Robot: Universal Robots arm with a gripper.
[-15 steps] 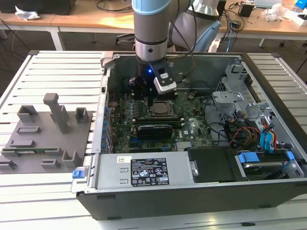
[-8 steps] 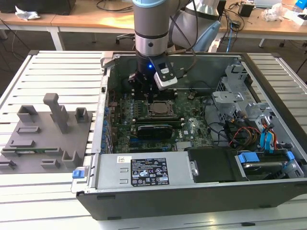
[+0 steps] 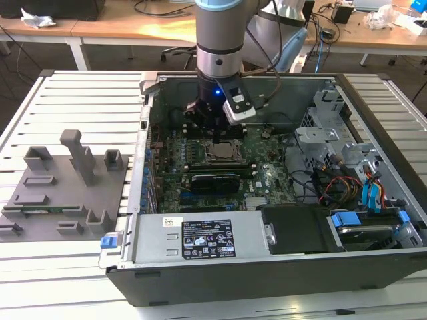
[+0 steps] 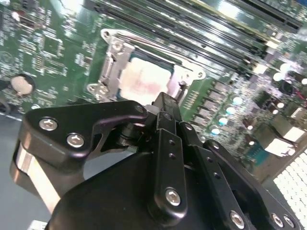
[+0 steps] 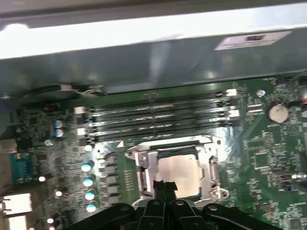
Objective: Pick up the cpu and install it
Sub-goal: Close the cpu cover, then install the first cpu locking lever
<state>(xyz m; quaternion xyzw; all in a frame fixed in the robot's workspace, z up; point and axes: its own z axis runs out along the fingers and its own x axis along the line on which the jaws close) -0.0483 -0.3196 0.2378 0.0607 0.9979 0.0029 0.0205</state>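
Right up against the lens in both wrist views: black links and screws of the pincer (image 4: 165, 101) (image 5: 164, 184) (image 3: 212, 130). Looks clenched, tips pressed together with nothing gripped between them. Can spot the cpu (image 4: 144, 81) (image 5: 180, 172) (image 3: 222, 152) directly under those tips, silvery top up, lying flat inside the socket (image 4: 112, 62) (image 5: 144, 165). Can't tell whether the tips actually touch the chip or just hang right over it. Metal frame of the socket around the cpu, with the pincer tips covering part of one edge in both wrist views.

Just past the socket from the pincer, a row of long dark memory slots (image 4: 201, 33) (image 5: 153, 117). Off to one side of the pincer, well apart on the green board (image 4: 53, 48) (image 5: 268, 158) (image 3: 267, 177), a round coin battery (image 4: 21, 85) (image 5: 277, 112).

From the exterior view, pincer pointing straight down into the open case (image 3: 267, 267), over the cpu near the middle of the board. Well apart from the pincer, toward the exterior view's left, a grey fixture (image 3: 67, 180) sitting on the slatted desk (image 3: 67, 93), outside the case. On the pincer's other side, toward the exterior view's right, drive cages (image 3: 320, 140) and a tangle of cables (image 3: 347, 183) inside the case.
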